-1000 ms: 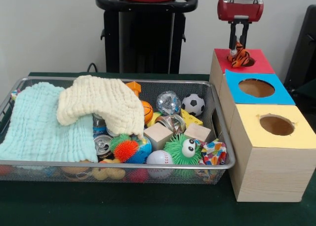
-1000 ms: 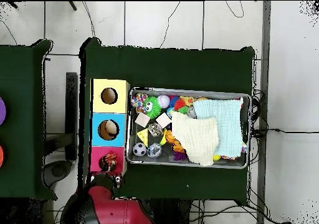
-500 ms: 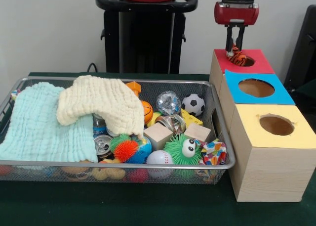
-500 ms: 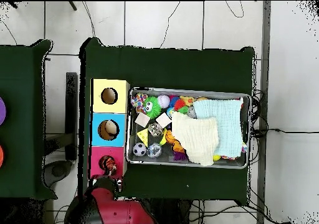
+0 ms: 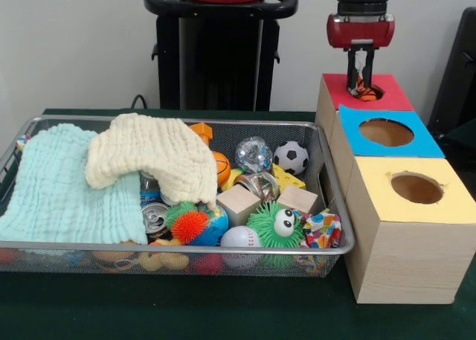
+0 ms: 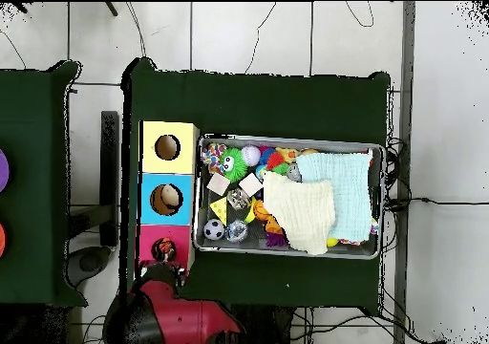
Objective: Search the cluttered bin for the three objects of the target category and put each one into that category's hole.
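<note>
Green felt, maybe; round-holed wooden boxes (image 5: 405, 228)

A low, close camera is facing across the table at the wire bin (image 5: 338, 245) and boxes (image 5: 405, 239). A high one is looking straight down, showing both bin (image 6: 290, 249) and boxes (image 6: 145, 189) from farther off.
</note>
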